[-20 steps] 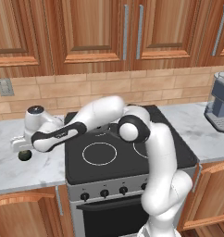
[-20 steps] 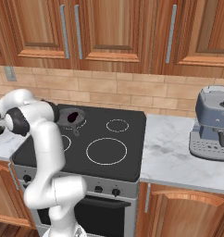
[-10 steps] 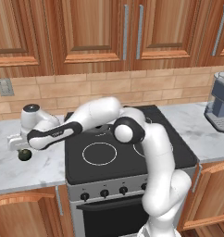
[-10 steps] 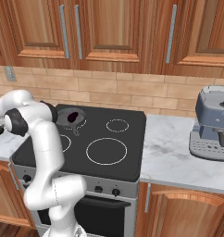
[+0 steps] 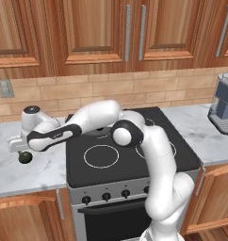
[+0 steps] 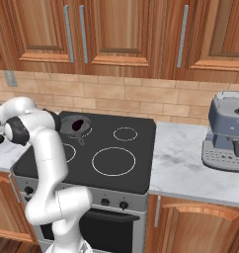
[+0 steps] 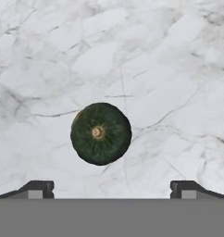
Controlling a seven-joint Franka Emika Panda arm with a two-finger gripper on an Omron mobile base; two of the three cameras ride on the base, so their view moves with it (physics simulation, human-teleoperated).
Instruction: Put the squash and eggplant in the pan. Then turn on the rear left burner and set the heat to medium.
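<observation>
Hand (image 7: 112,189): fingers standing wide apart, gripping nothing, hovering directly over one squash (image 7: 101,134), which is sitting between the fingertips' line on the marble surface (image 7: 169,69). One pan (image 6: 75,126) is holding one eggplant (image 6: 77,123) on the cooktop (image 6: 126,158), well apart from the hand. One coffee machine (image 6: 225,132) is standing farthest away.

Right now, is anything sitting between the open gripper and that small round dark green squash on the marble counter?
Nothing visible. In the hand view the round dark green squash lies alone on bare white marble counter, between the two dark fingertips, which stand wide apart. The gripper hangs directly over it.
</observation>
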